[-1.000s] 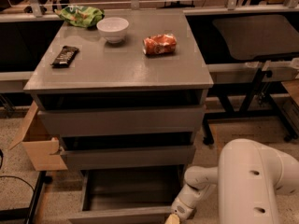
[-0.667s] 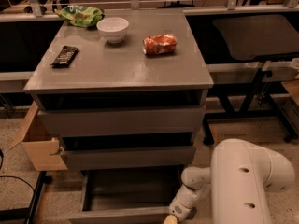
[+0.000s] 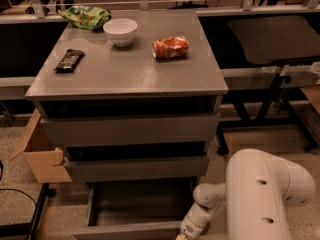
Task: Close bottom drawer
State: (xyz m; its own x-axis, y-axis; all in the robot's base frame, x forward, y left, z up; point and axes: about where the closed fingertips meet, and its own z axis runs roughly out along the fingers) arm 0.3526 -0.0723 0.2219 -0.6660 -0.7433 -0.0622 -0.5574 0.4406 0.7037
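We find the bottom drawer (image 3: 125, 231) at the lower centre of the frame. It is pulled well out from the grey cabinet (image 3: 130, 79), and its shallow tray is open to view and looks empty. Its thin front panel runs along the bottom edge of the frame.

The gripper (image 3: 182, 234) sits at that same edge, just right of centre, by the right end of the panel. It is partly open and closing, but the frame cuts it off, so we cannot tell whether it touches the panel. We judge it is placed there because the panel has no handle, so pushing the front face towards the cabinet is the way to shut the drawer. The white arm (image 3: 260, 199) fills the lower right, folded low to reach floor level.

We count three drawers. The middle drawer (image 3: 135, 167) and top drawer (image 3: 130, 129) sit far further in.

Four things lie on the cabinet top:
- one white bowl (image 3: 120, 31)
- one orange can (image 3: 170, 47)
- one green bag (image 3: 86, 16)
- one dark bar (image 3: 69, 60)

One cardboard box (image 3: 42, 159) stands at the left.
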